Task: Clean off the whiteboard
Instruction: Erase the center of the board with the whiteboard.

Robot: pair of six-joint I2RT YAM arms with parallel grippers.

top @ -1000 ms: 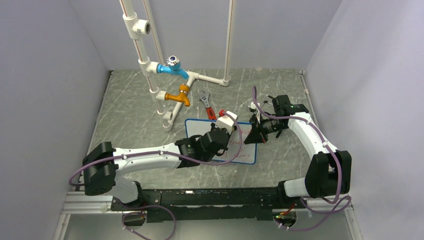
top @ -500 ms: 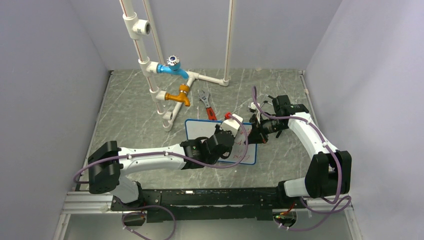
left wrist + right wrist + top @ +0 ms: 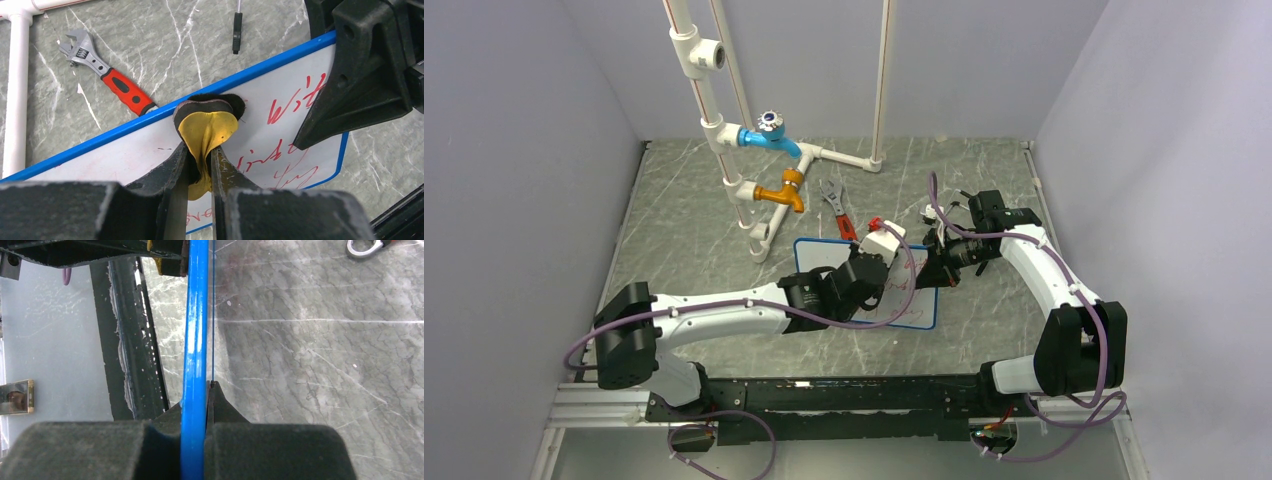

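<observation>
Whiteboard bears red writing. Left end effector pinches a yellow cloth against its face; right end effector is closed on its blue frame.

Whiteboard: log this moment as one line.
left gripper: shut on yellow pad, pad against whiteboard near far edge | right gripper: shut on whiteboard frame | red writing: present right of pad, not erased
</observation>
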